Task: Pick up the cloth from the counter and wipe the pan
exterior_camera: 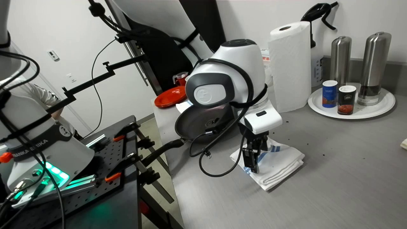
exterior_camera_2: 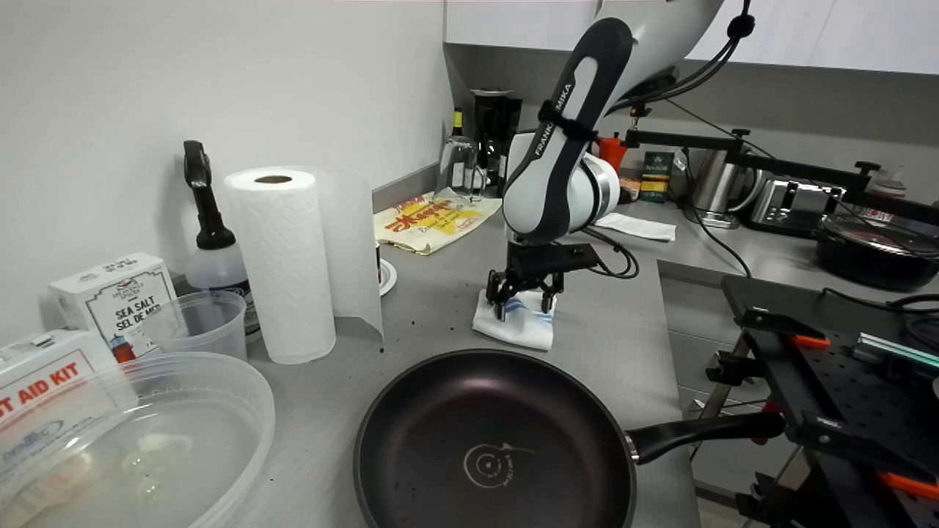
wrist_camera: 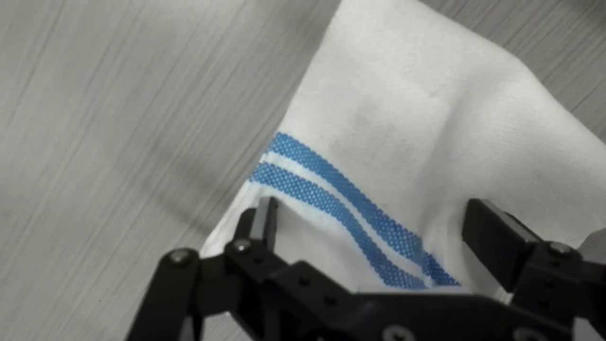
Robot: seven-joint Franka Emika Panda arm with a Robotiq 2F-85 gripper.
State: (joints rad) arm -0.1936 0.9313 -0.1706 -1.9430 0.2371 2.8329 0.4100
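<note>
Wrist view: end effector (wrist_camera: 371, 210) spread wide over the blue-striped dish towel (wrist_camera: 402, 104); close slowly, gathering a deep fold. In an exterior view: it lies on the tabletop (exterior_camera_2: 623, 356), twelve o'clock from the frying pan (exterior_camera_2: 495, 440); lift above the rim

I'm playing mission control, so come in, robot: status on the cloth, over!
Gripper open. Cloth right under it, folded on the counter, not gripped. Paper towel roll off aside, likely not in the way.

Frying pan (exterior_camera_2: 433, 455): one. Cloth (exterior_camera: 283, 160) beneath the tool (exterior_camera_2: 524, 308): one. Paper towel roll (exterior_camera: 291, 70): one. Steel mills (exterior_camera: 375, 60): two. Canisters (exterior_camera: 329, 94): two. White tray (exterior_camera: 387, 102): one. Spray bottle (exterior_camera_2: 216, 262): one.
</note>
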